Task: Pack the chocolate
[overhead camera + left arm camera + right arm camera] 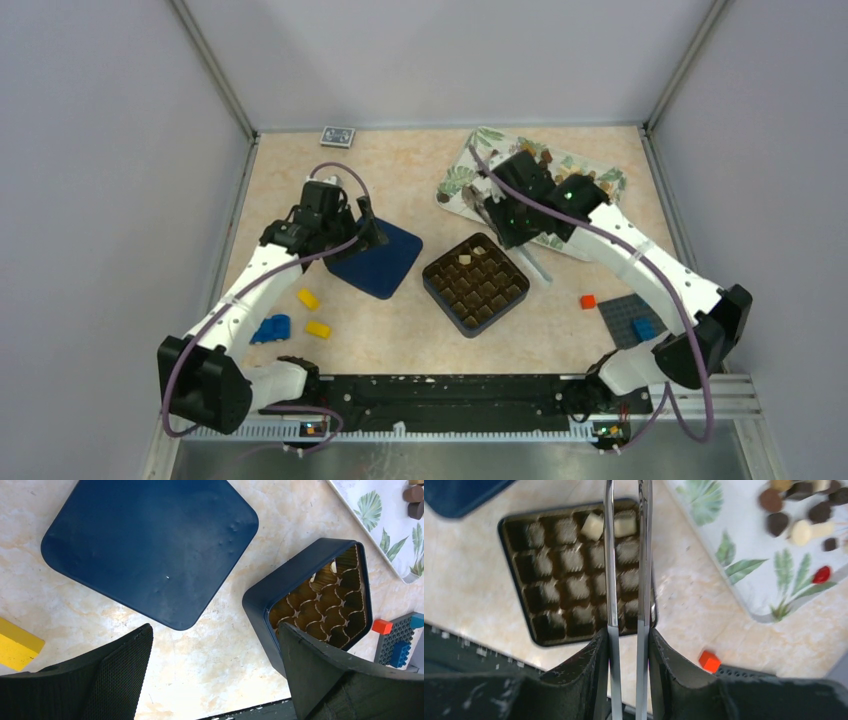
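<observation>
Most of the small, glossy chocolates (804,510), dark brown, light brown and cream, round or square, lay loose on the white leaf-printed tray (744,530) at the far right, and two cream squares (593,526) already sat in far cells of the dark, square box (270,592) with its gold, crinkled cell liner at the table's middle. The slim polished-steel tongs (610,580) were clenched between the pads of the right gripper (626,640), blades nearly parallel with a narrow gap; their tips ran out of view, so whether a piece was pinched could not be told. The step would likely go best with a light squeeze, since such smooth little pieces could squirt free, and with the tips lowered straight into one empty cell before easing off. The left gripper (214,630) hung wide open, holding nothing, above the matte navy rounded-square lid (150,545) lying flat left of the box on the beige marbled table (400,340).
</observation>
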`<state>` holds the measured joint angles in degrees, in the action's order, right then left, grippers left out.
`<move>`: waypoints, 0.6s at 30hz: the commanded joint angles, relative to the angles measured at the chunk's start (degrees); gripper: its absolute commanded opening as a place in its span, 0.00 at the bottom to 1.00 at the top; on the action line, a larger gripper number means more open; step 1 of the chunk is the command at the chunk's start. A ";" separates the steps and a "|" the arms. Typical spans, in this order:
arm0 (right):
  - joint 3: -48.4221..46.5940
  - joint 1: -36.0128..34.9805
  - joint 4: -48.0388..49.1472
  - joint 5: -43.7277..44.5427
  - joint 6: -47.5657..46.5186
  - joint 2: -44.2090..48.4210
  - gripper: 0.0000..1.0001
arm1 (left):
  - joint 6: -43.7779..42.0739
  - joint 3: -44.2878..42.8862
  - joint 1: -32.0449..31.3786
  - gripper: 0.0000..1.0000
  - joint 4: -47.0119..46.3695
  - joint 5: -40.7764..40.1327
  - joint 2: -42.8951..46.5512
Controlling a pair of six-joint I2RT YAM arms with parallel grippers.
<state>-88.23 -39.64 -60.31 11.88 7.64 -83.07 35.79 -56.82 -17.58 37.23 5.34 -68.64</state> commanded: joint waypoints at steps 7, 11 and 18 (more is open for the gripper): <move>9.41 -11.28 -2.37 -6.84 3.65 5.81 0.03 | 0.31 -4.18 1.49 0.99 -1.24 -1.48 -1.43; 11.56 -11.47 -1.04 -6.96 3.17 4.60 0.04 | 0.98 -3.72 1.60 0.99 -1.29 -0.67 -1.06; 13.53 -11.86 0.98 -6.55 2.46 2.49 0.06 | 1.16 -2.55 1.68 0.99 -0.83 -1.04 0.25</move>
<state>-74.50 -50.89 -62.50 5.45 10.22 -80.07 36.32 -58.89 -16.16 37.28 4.64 -69.91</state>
